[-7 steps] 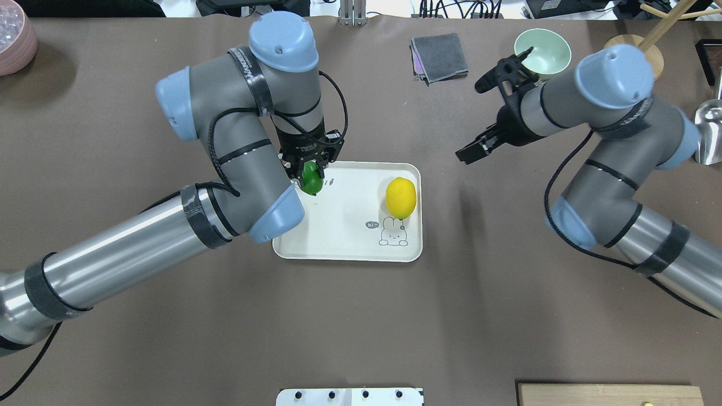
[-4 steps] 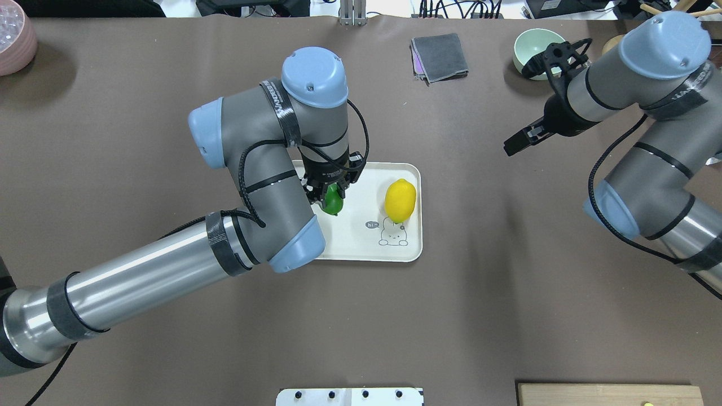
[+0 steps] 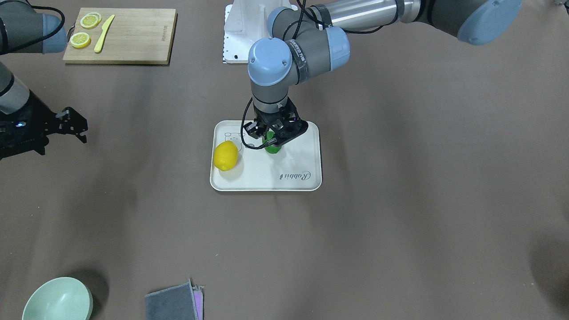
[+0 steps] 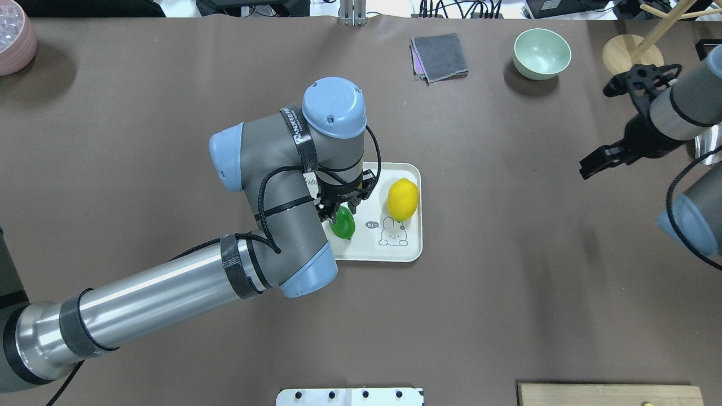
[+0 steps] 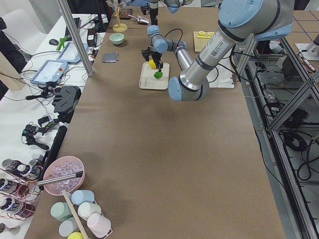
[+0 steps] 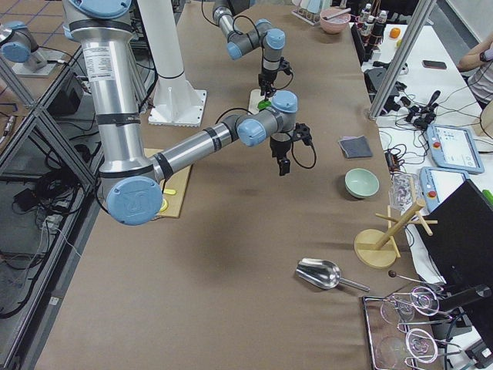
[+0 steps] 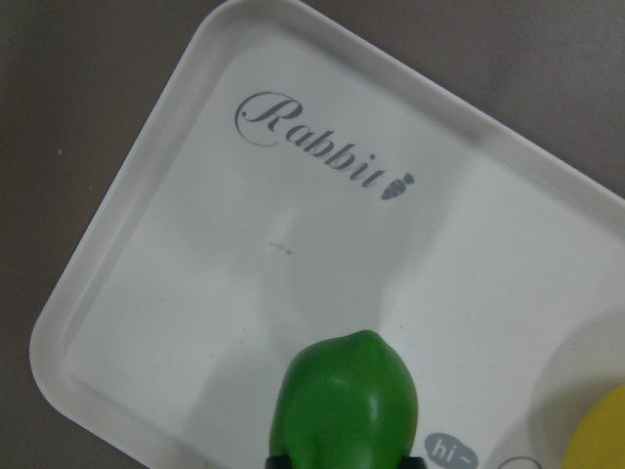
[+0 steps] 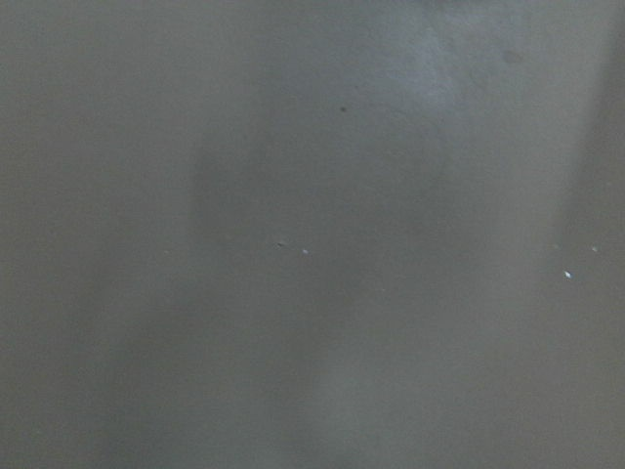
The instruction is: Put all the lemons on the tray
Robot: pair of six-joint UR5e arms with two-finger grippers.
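Observation:
The off-white tray (image 4: 406, 251) lies mid-table, also in the front view (image 3: 258, 175) and the left wrist view (image 7: 225, 264). The yellow lemon (image 4: 403, 199) lies on its right part, by the bear drawing; it also shows in the front view (image 3: 225, 155). My left gripper (image 4: 342, 213) is opening on the green lemon (image 4: 343, 225), low over the tray's middle (image 3: 271, 147) (image 7: 347, 401). I cannot tell whether it touches the tray. My right gripper (image 4: 589, 167) hangs off to the right over bare table, holding nothing; it is wide open.
A green bowl (image 4: 541, 53), a folded grey cloth (image 4: 439, 56) and a wooden stand (image 4: 632, 53) stand at the far edge. A pink bowl (image 4: 14, 42) is far left. A cutting board (image 3: 133, 38) with lemon slices (image 3: 81, 40) and a yellow knife sits near my right base.
My left arm has carried the green lemon from the tray's left edge in over its middle. My right arm has drawn back to the right, away from the tray.

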